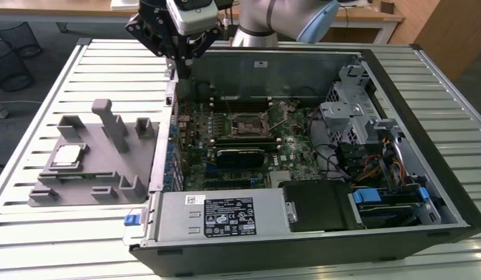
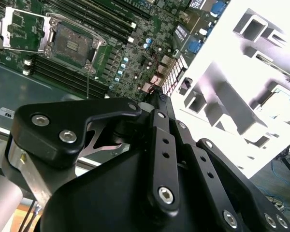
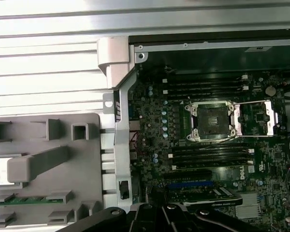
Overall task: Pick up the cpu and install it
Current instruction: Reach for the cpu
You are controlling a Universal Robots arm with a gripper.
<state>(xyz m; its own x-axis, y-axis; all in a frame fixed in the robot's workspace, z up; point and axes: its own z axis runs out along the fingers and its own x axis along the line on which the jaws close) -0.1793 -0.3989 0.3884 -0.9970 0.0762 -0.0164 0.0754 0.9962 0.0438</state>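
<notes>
Claw (image 1: 182, 73), closed and empty, hangs well apart from the cpu (image 1: 67, 154) in the tray (image 1: 84, 194).

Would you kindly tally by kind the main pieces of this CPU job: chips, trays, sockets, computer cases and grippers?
cpu: 1
grey tray: 1
socket: 1
computer case: 1
gripper: 1
Total: 5

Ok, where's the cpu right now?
The cpu lies in the grey tray on the exterior view's left, outside the case, near the upright blocks.
</notes>
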